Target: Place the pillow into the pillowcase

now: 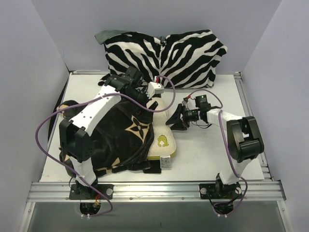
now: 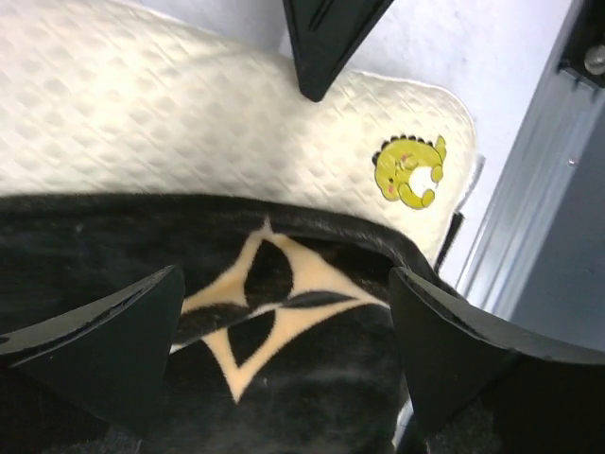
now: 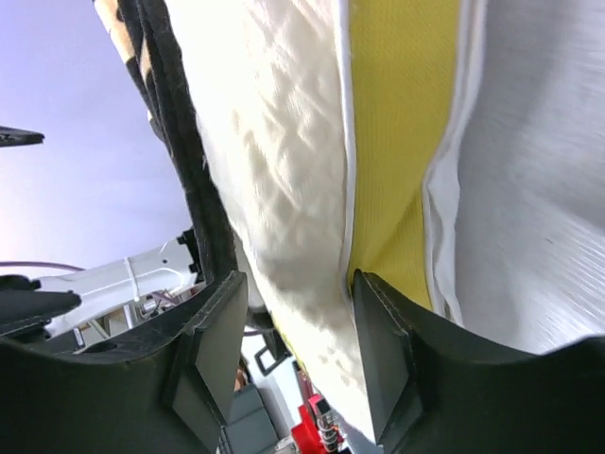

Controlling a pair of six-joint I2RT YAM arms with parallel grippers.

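- The pillow [image 1: 163, 126] looks to be mostly outside the pillowcase [image 1: 113, 142]. Most of its cream top shows past the case's open edge, on the table [image 1: 207, 154] between the two arms.
- So I'd say the stuffing step is in hand and at an early stage; most of the pillow is not yet covered.
- The left gripper [image 2: 284, 284] hangs with its jaws spread wide and holding nothing. It is over the case's opening, right above a tan star motif [image 2: 269, 303].
- The right gripper [image 3: 298, 312] has the pillow's edge between its fingers, cream face on one side and yellow band [image 3: 402, 142] on the other. It looks pinched onto it.
- Next, I reckon the left one must come down and catch the case's rim. Then the rim can be drawn over the bare part while the right one pushes or steadies the pillow.
- The catch is grabbing only the velvet lip, not the pillow under it.
- The pillow's long axis seems to run across the table, front to back, though part of it is hidden.
- The exposed long side faces the right arm, with the logo [image 1: 162, 141] and white tag [image 1: 165, 162] at its near corner.
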